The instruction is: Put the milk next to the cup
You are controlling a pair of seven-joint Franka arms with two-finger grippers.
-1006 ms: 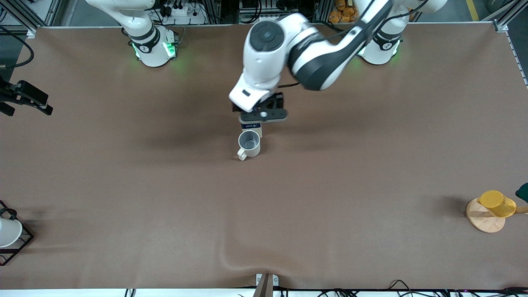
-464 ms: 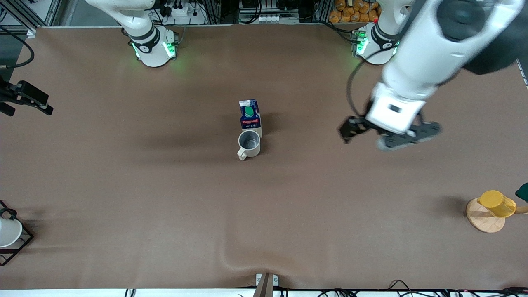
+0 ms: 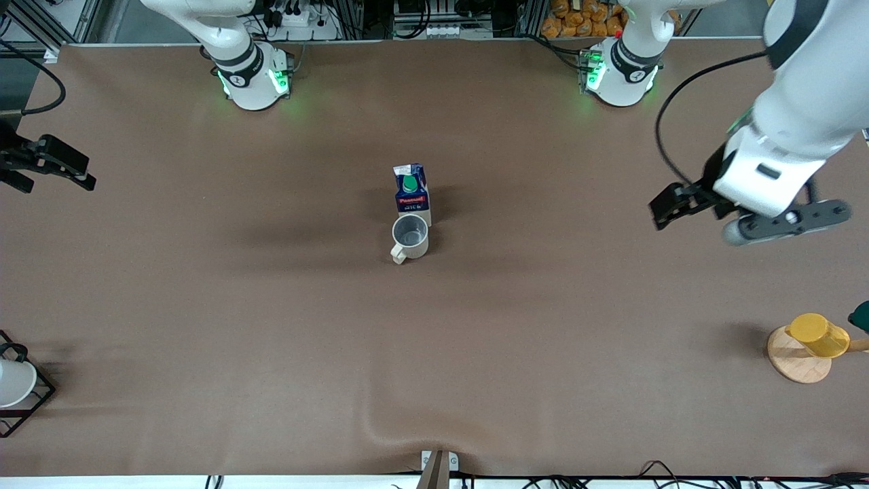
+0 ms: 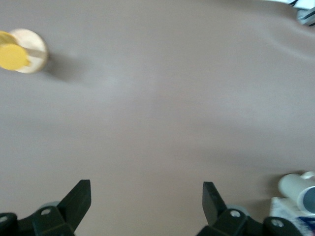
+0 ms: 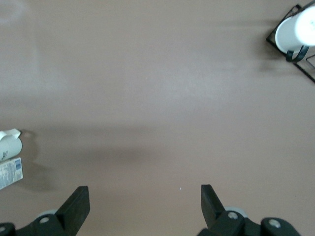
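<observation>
The milk (image 3: 411, 193) stands upright near the middle of the table (image 3: 204, 305), a little closer to the robots' edge than to the front camera's edge. The cup (image 3: 410, 237) sits just beside it, on the side nearer the front camera, with its handle turned toward that camera; whether carton and cup touch cannot be told.

Bare table lies all round this pair. A yellow cup (image 3: 818, 335) rests on a round wooden base (image 3: 798, 360) near the corner at the left arm's end, by the front camera's edge. A white cup (image 3: 13, 382) in a black wire rack (image 3: 30, 401) sits at the corner at the right arm's end.

The left pincer (image 3: 740, 217) hangs over the left arm's end of the table, well apart from the milk, fingers (image 4: 78, 196) spread wide with nothing between them. The right pincer (image 3: 41, 166) waits at the table's edge at the right arm's end, also spread and empty, as its fingers (image 5: 78, 202) show in the right wrist view.

The left wrist view catches the yellow cup (image 4: 13, 55) on its base from above, and the cup (image 4: 298, 188) with a corner of the milk (image 4: 293, 216) at the frame's edge. The right wrist view shows the racked white cup (image 5: 294, 32) plus a sliver of cup (image 5: 11, 142) and milk (image 5: 10, 173).
</observation>
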